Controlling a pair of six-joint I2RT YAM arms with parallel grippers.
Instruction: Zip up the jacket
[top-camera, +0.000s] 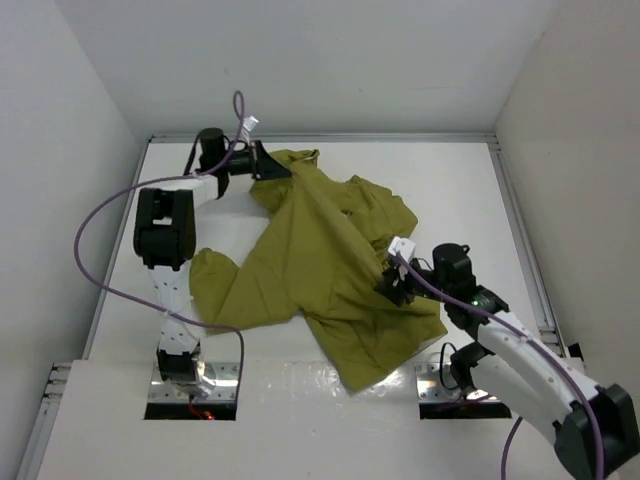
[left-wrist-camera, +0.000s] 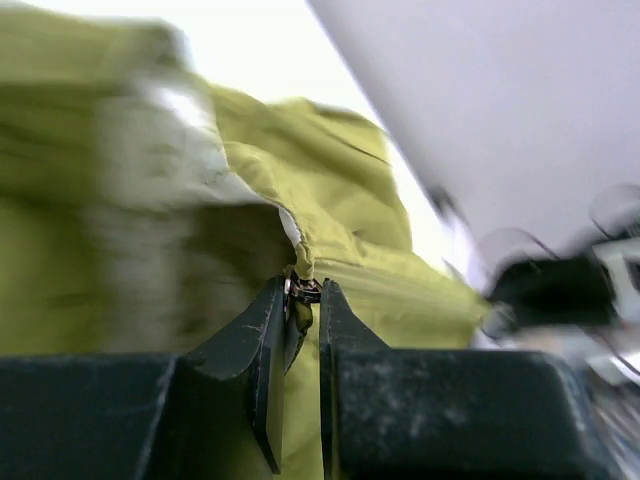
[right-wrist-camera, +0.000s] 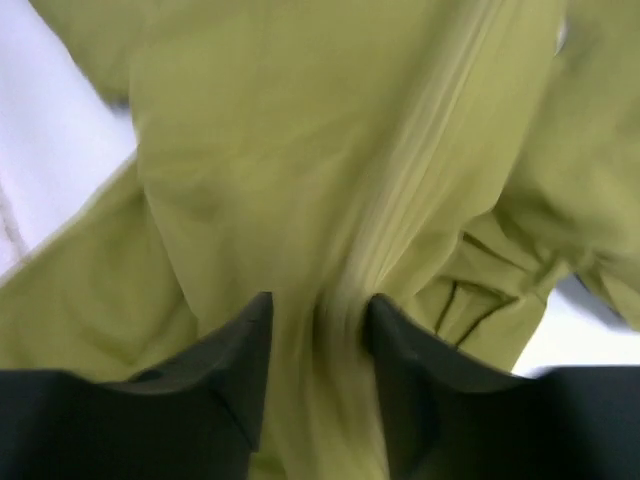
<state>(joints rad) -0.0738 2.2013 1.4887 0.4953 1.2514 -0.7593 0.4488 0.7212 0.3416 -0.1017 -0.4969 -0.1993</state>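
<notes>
The olive-green jacket (top-camera: 330, 270) lies spread on the white table, pulled into a taut ridge between my two grippers. My left gripper (top-camera: 268, 165) is at the jacket's far end. In the left wrist view the left gripper (left-wrist-camera: 303, 295) is shut on the small metal zipper slider (left-wrist-camera: 305, 291) at the edge of the jacket (left-wrist-camera: 340, 200). My right gripper (top-camera: 392, 282) is at the jacket's near right part. In the right wrist view the right gripper (right-wrist-camera: 318, 310) is opening around a bunched fold of the jacket (right-wrist-camera: 300, 150) along the zipper line. The cream lining shows a little at the folded edge.
The white table (top-camera: 450, 190) is walled at the left, back and right. A purple cable (top-camera: 100, 215) loops out left of the left arm. The right arm (left-wrist-camera: 560, 290) shows blurred in the left wrist view.
</notes>
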